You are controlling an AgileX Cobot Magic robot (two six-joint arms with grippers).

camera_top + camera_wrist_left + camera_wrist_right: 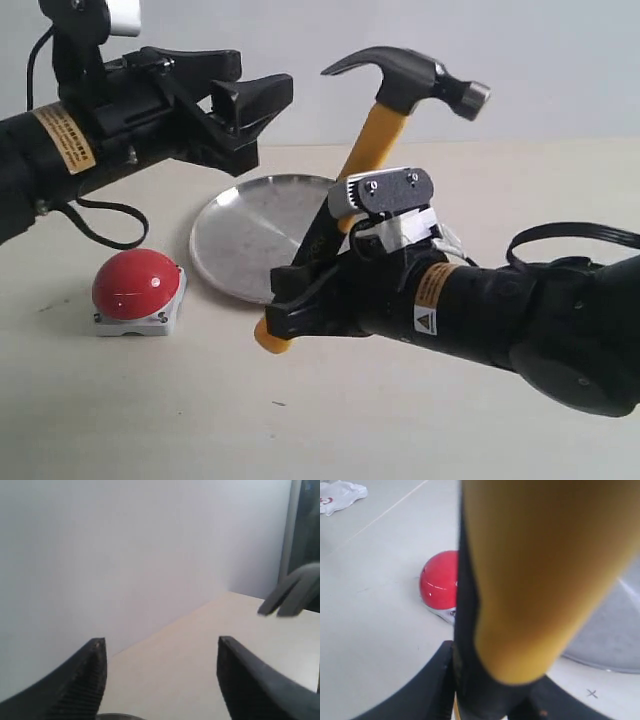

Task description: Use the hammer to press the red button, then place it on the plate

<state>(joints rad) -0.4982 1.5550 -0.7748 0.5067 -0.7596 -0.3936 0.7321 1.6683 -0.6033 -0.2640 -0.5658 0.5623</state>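
My right gripper [300, 295] is shut on the hammer [380, 120], gripping its black handle low down. The hammer stands tilted in the air, dark head up at the right, yellow end [270, 338] poking out below the fingers. In the right wrist view the hammer's yellow neck [540, 580] fills the middle, blurred. The red button [135, 285] sits on its grey base at the left of the table, apart from the hammer; the wrist view also shows the red button [437, 582]. The plate [255, 230] lies behind the gripper. My left gripper [262, 105] hovers open and empty, high above.
A white crumpled cloth [340, 495] lies far off on the table. A black cable [110, 225] loops under the left arm. The hammer's claw [292, 592] shows at the edge of the left wrist view. A pale wall stands behind.
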